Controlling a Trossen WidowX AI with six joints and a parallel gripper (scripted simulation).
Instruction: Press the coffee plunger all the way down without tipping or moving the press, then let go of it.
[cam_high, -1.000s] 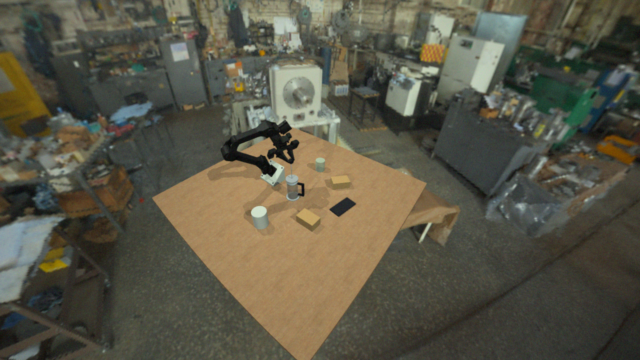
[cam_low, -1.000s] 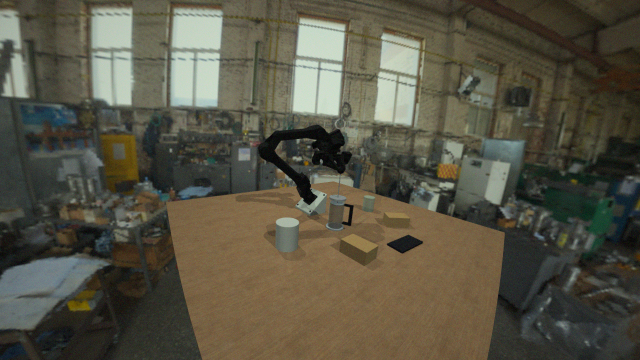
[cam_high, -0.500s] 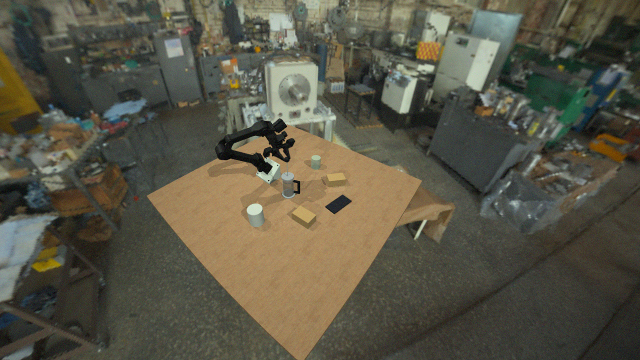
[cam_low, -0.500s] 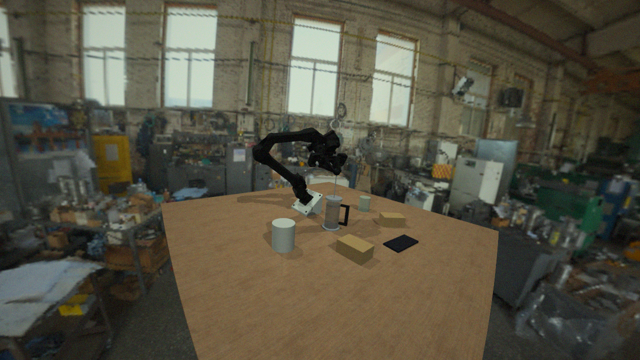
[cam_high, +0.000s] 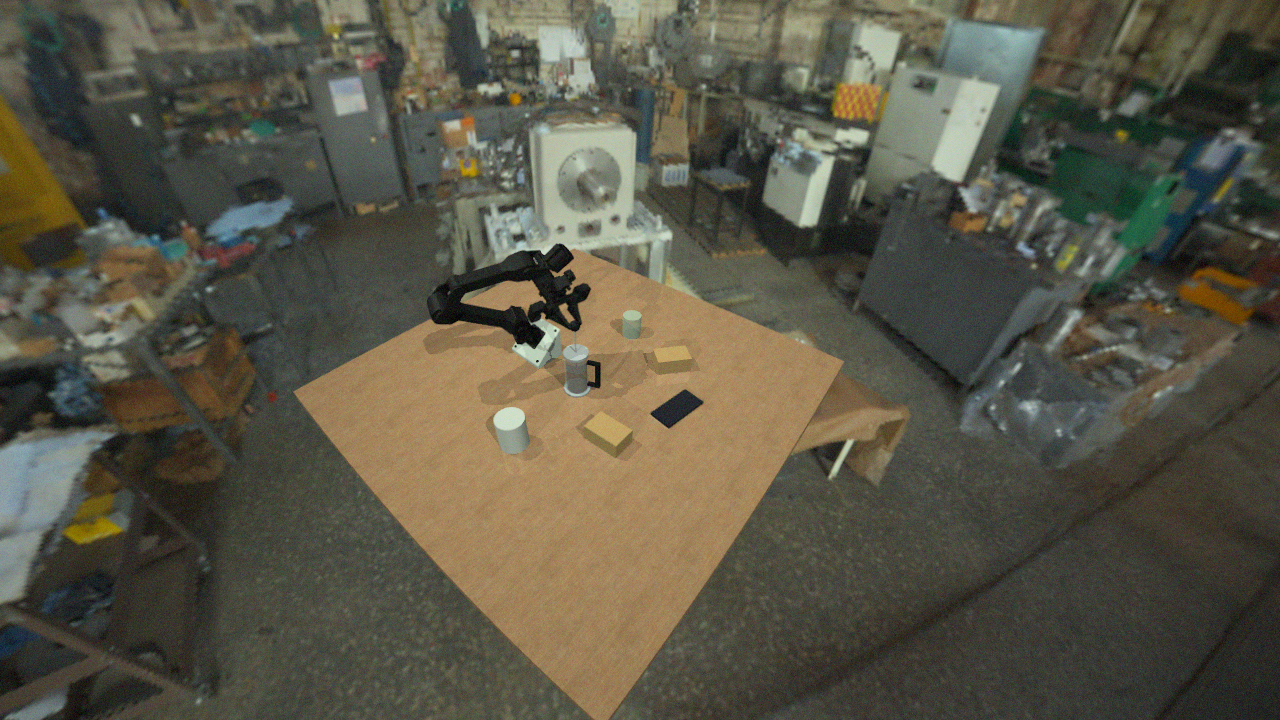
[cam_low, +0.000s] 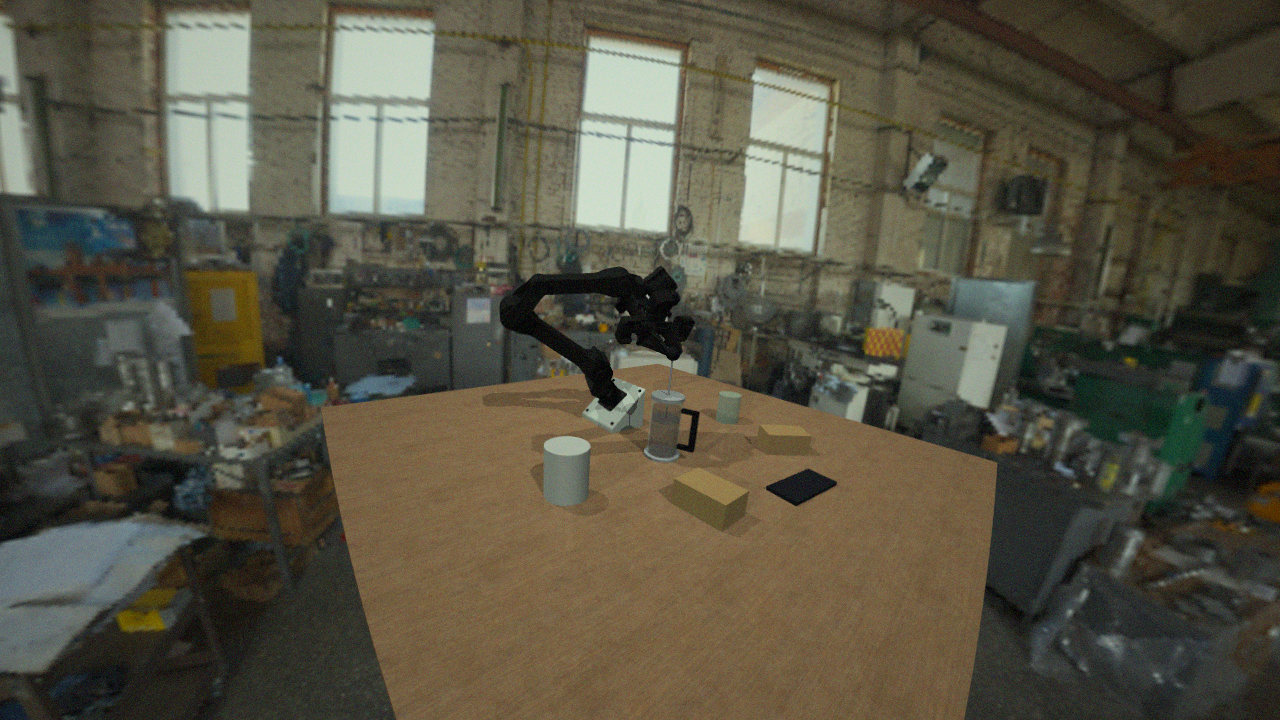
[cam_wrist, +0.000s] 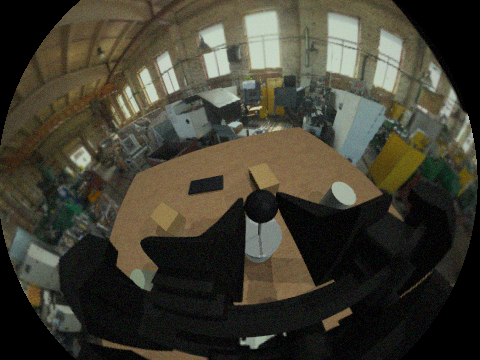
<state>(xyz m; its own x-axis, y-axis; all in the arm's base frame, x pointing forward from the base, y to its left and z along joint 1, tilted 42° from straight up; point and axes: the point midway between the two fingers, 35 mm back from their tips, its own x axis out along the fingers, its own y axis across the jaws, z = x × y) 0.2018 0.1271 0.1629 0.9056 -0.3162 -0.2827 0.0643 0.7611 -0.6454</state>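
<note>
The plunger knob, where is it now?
In the wrist view the black plunger knob sits between the fingers of the gripper, directly above the coffee press. The press stands near the arm's base, between two grey cylinders.

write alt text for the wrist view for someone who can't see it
The gripper is shut on the black plunger knob, seen from above, with the coffee press upright directly below on the wooden table. Beyond lie two tan blocks, a dark flat pad and a pale cylinder.
</note>
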